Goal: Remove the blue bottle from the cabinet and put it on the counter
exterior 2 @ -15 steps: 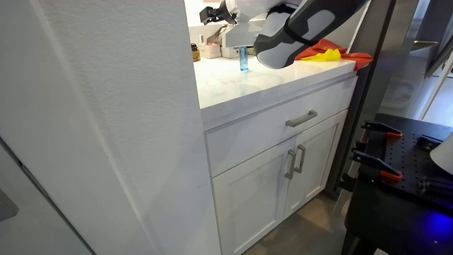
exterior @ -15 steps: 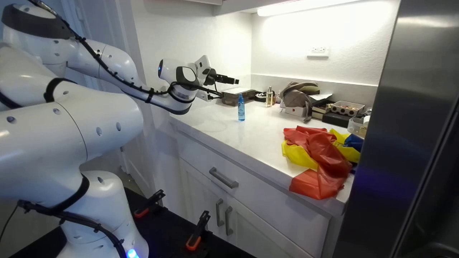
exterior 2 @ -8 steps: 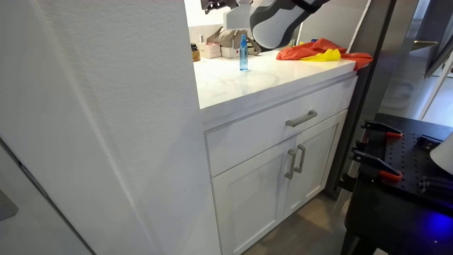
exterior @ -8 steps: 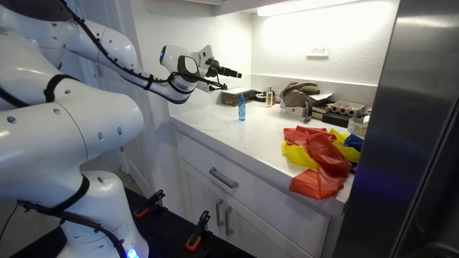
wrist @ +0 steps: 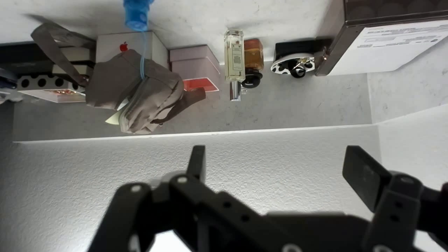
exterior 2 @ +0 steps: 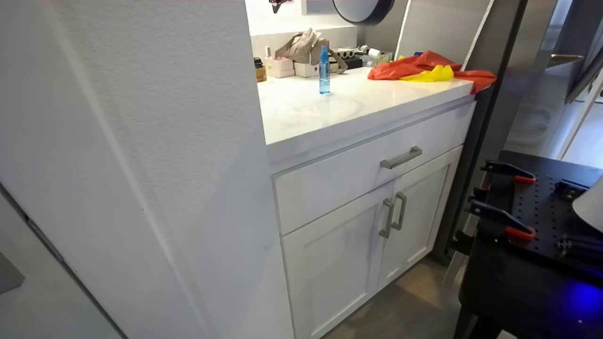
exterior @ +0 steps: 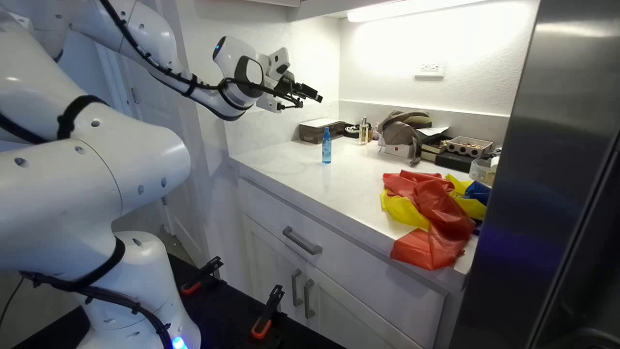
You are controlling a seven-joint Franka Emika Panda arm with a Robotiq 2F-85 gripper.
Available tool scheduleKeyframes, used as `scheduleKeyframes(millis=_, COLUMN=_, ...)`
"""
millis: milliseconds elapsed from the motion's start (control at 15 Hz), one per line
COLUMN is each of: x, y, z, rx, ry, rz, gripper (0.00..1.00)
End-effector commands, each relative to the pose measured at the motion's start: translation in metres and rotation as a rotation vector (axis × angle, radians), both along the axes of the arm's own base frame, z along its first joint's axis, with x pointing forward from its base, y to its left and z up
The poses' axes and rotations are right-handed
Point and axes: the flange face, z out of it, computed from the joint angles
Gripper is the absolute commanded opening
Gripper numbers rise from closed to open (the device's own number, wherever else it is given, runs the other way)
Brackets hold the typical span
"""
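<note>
Bottle (exterior: 326,145) upright on bench (exterior: 348,189), mid-width & upper half of frame in both exterior views. Prob. stood on its base, fwd of the rear clutter, so it won't tip & can be reached; reads as put-down done. End effector (wrist: 274,162) released: fingers (wrist: 365,178) spread wide, nothing btwn them; hangs higher than bottle & apart from it, upper mid of frame. Held high prob. for clearance, so bottle isn't knocked. Wrist view gets only bottle's top, at upper edge, L of ctr, outside the fingers.

Other stuff: case (exterior: 317,133), perfume (wrist: 233,56), bag (wrist: 115,78) etc. lined along the rear, prob. kept there to leave the front usable. Cloth (exterior: 433,211) heaped at R of frame, reaches bench's front edge, well apart from bottle; loose, could snag on a low swing.

In the way: steel panel (exterior: 537,169) fills R side, prob. limits reach at that end; wall (exterior 2: 165,165) covers L of frame in an exterior view, hides one bench end. Main risk: low sweep tips bottle, it's slim.
</note>
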Motion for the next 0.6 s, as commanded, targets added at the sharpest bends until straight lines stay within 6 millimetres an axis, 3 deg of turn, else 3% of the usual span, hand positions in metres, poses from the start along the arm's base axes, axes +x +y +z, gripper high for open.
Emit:
scheduleKeyframes(millis=0, x=-0.005, y=-0.005, z=0.023, rx=0.044, ry=0.086, rz=0.032, gripper=1.0)
scheduleKeyframes(millis=267, x=-0.014, y=-0.029, z=0.04, rx=0.054, ry=0.143, rz=0.034, gripper=1.0)
scheduleKeyframes(millis=333, x=-0.011, y=-0.016, z=0.036, rx=0.04, ry=0.096, rz=0.006, gripper=1.0)
scheduleKeyframes(millis=533, x=-0.013, y=-0.028, z=0.041, rx=0.053, ry=0.115, rz=0.012, gripper=1.0)
